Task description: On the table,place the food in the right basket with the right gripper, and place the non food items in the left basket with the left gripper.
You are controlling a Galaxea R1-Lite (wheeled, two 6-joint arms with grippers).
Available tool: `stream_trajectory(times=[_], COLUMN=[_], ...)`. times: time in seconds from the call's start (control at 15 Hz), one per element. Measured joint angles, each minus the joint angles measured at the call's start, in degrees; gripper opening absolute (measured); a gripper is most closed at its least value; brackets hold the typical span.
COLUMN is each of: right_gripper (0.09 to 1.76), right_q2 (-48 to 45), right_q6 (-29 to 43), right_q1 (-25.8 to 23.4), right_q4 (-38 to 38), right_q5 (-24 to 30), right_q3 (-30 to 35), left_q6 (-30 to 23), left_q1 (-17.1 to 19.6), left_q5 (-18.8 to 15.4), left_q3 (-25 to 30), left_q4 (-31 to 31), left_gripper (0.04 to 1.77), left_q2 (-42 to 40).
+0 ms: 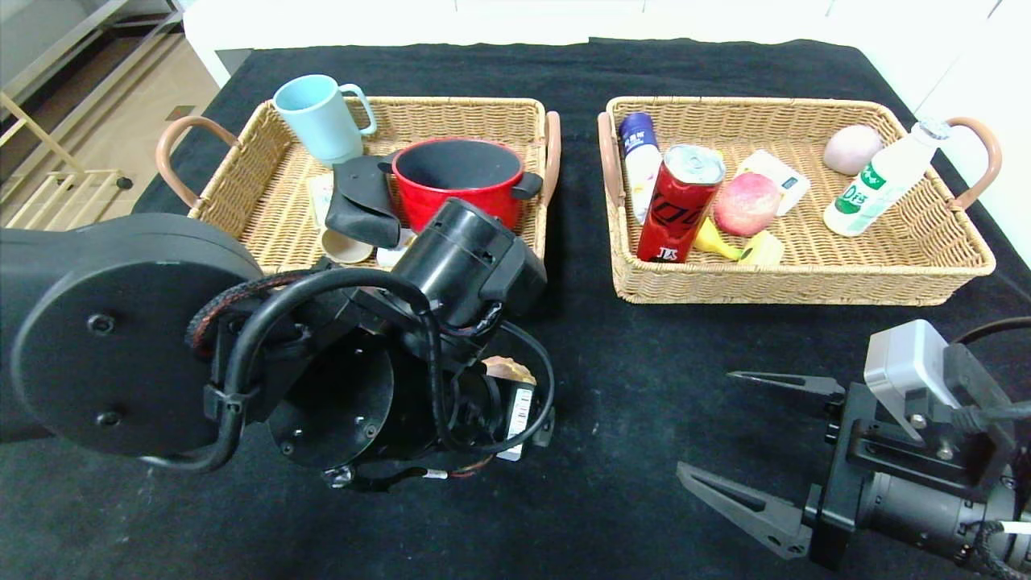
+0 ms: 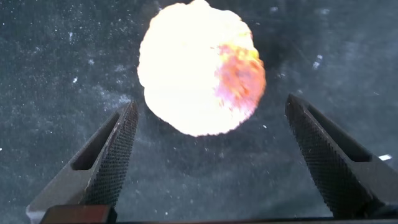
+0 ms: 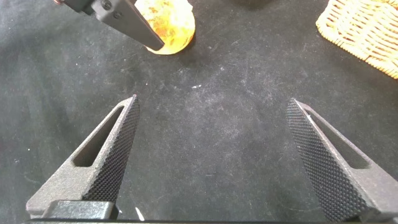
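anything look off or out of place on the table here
One thing: a round, scallop-edged yellowish item with an orange patch lies on the black cloth, in neither wicker basket. The open left pincer hangs over it, and it resembles a pastry.

Table cover [image 1: 644,387]: black matt cloth, lint-specked. Both baskets [image 1: 805,282]: woven wicker, rough. Red pot [image 1: 459,181]: glossy. Red can [image 1: 681,205]: glossy, metal top. Mug [image 1: 318,117]: pale blue, smooth. Right gripper fingers [image 3: 323,162]: matt grey, knurled pads.
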Motion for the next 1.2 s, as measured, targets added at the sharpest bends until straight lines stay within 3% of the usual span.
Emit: stream_trajectory(times=[0.73, 0.8, 1.0, 1.2], right_gripper=[1.71, 1.71, 1.71, 1.71], right_q2=[0.1, 0.1, 0.1, 0.2], right_q6=[0.0, 0.0, -0.1, -0.1], right_q1=[0.1, 0.1, 0.1, 0.2], right_q4=[0.0, 0.0, 0.0, 0.0], right_q5=[0.0, 0.0, 0.0, 0.0], right_q3=[0.1, 0.1, 0.1, 0.2], left_q6=[-0.2, -0.2, -0.1, -0.2], left_q1=[1.2, 1.4, 1.5, 1.5], left_q5=[-0.2, -0.3, -0.3, -0.4], left_q3=[0.1, 0.2, 0.0, 0.2], left_q4=[-2.1, -2.2, -2.2, -2.2], left_gripper=[1.72, 1.64, 1.15, 0.88], left_q2=[2.3, 2.3, 2.6, 2.6])
